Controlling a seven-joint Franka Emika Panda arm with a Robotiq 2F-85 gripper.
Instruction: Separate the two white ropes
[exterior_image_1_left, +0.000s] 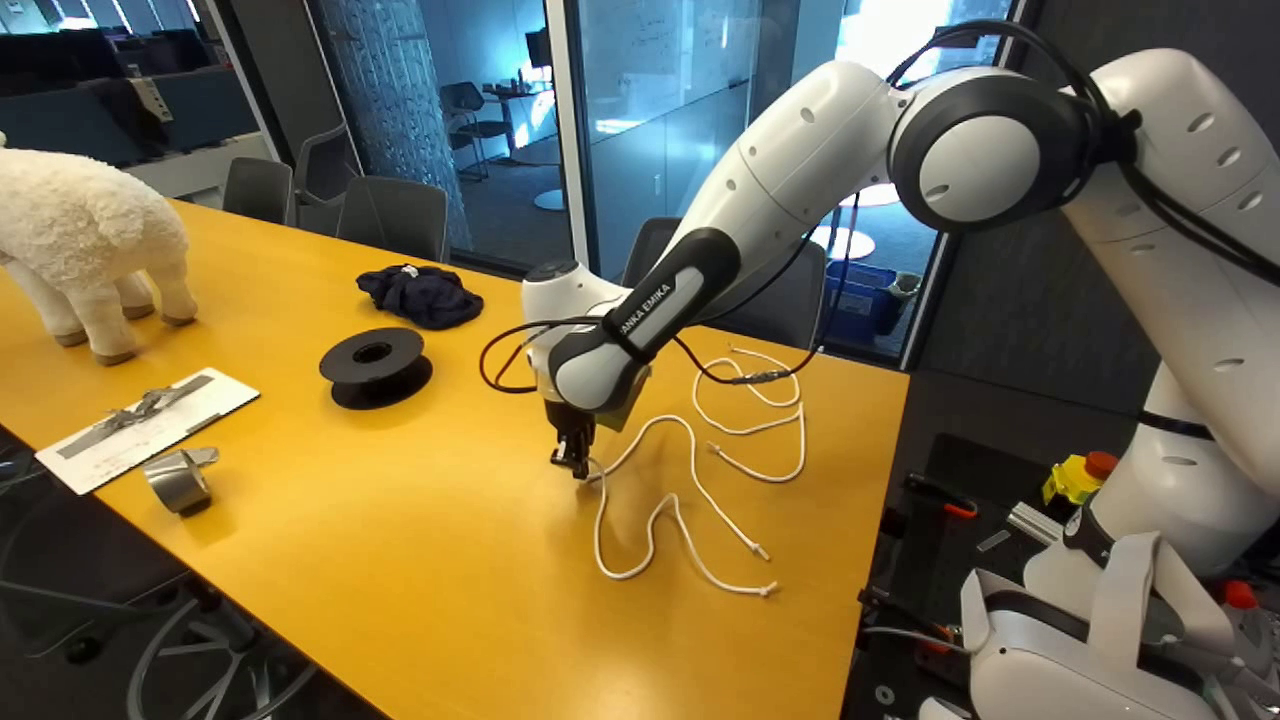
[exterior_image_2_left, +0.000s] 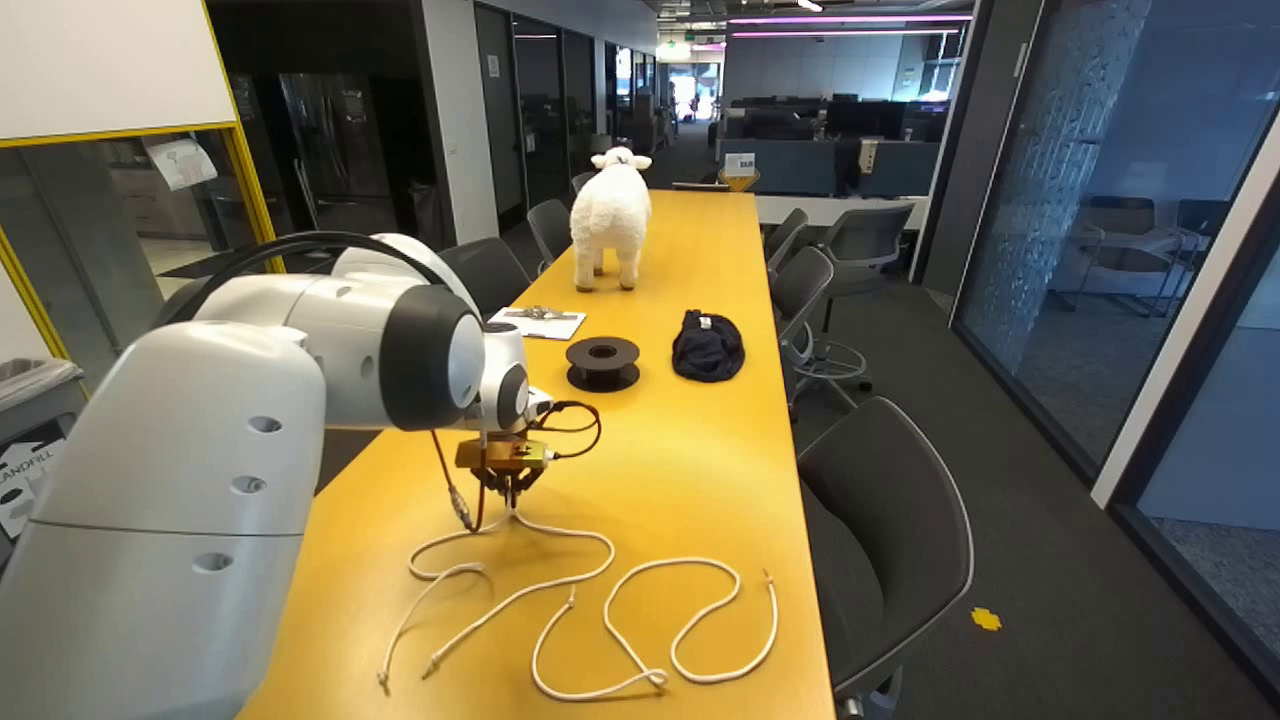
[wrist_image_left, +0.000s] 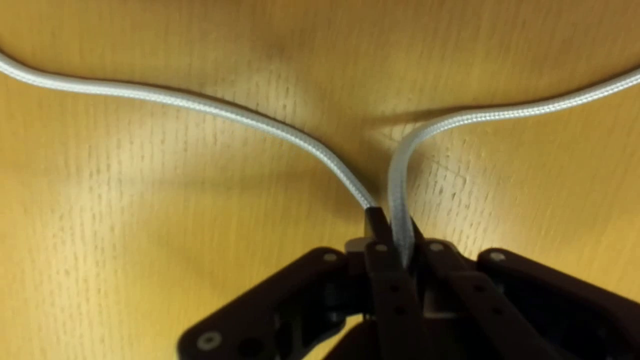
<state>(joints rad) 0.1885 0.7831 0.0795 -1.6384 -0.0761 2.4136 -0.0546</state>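
Glare pales the table (exterior_image_1_left: 480, 520); the wrist view seems soft.

The finely braided left rope (wrist_image_left: 398, 195) and the right rope (exterior_image_2_left: 690, 561) are coloured white, the grained table (wrist_image_left: 125, 240) golden yellow, the spool (exterior_image_1_left: 375, 376) black.

In an exterior view the camera looks from above across the long yellow wooden table (exterior_image_1_left: 420, 560) toward a clear glass wall (exterior_image_1_left: 660, 180); in an exterior view the camera sits close behind the white jointed robot arm (exterior_image_2_left: 180, 440), facing along the table's length; both exterior views share the table and a black plastic spool (exterior_image_2_left: 603, 375); the wrist view faces down, near a white braided rope (wrist_image_left: 235, 114)
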